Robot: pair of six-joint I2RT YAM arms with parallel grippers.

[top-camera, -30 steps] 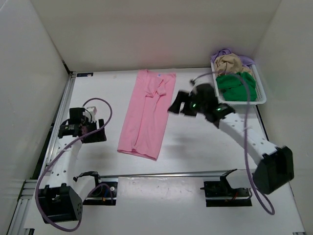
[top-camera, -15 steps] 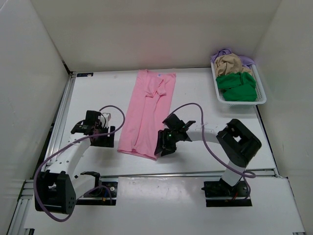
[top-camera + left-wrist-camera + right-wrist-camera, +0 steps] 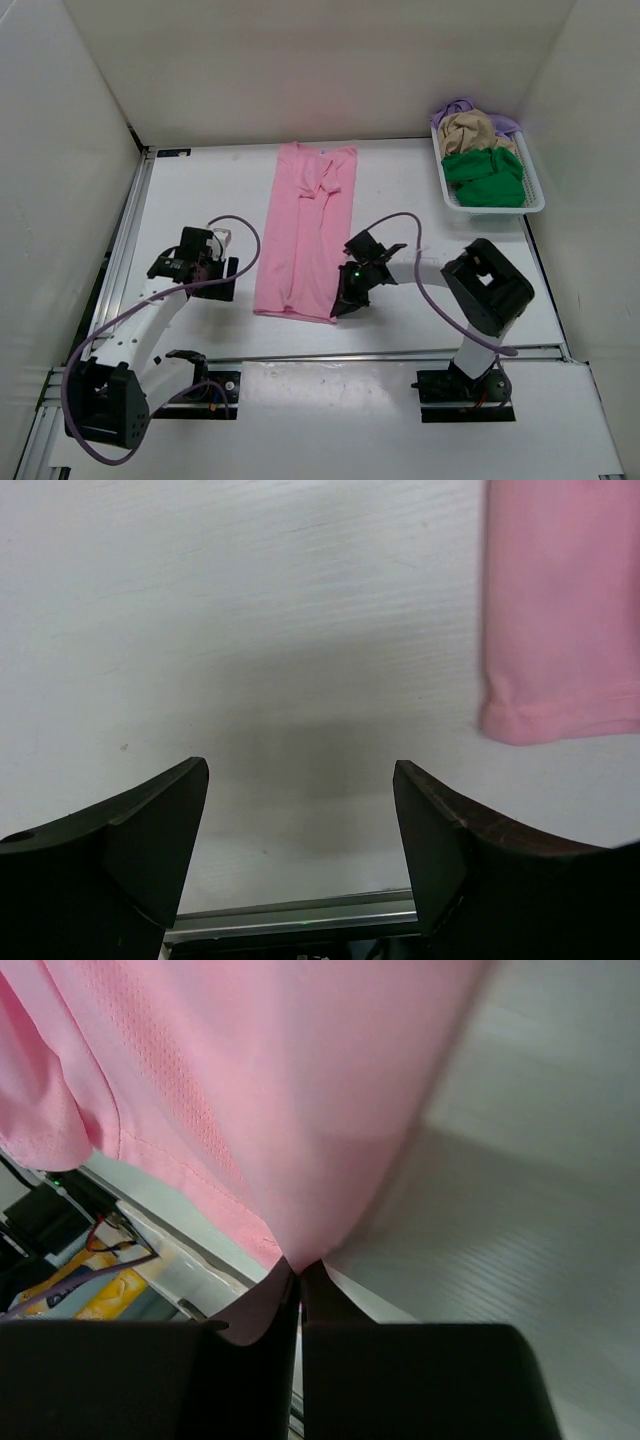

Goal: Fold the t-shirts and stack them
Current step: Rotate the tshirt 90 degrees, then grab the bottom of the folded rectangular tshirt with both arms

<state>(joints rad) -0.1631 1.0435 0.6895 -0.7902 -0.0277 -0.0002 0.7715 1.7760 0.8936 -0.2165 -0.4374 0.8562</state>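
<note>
Fingers [image 3: 420,1380] of the right gripper [image 3: 349,298] are pinched together on the near right corner of the pink shirt [image 3: 305,230], which lies as a long strip on the table [image 3: 420,190]. The left gripper [image 3: 300,800] hovers just off the shirt's near left corner, its fingers wide apart and holding nothing. A second ago the right gripper was spread beside the pink shirt's upper half, and that shirt's near hem now sits further right; the green shirt [image 3: 485,178], tan shirt [image 3: 478,130] and lavender shirt [image 3: 455,105] lie heaped in the basket [image 3: 535,195], well right of its far end.

Pink tee [image 3: 305,230] matt cloth, tbl [image 3: 200,190] smooth matt.
</note>
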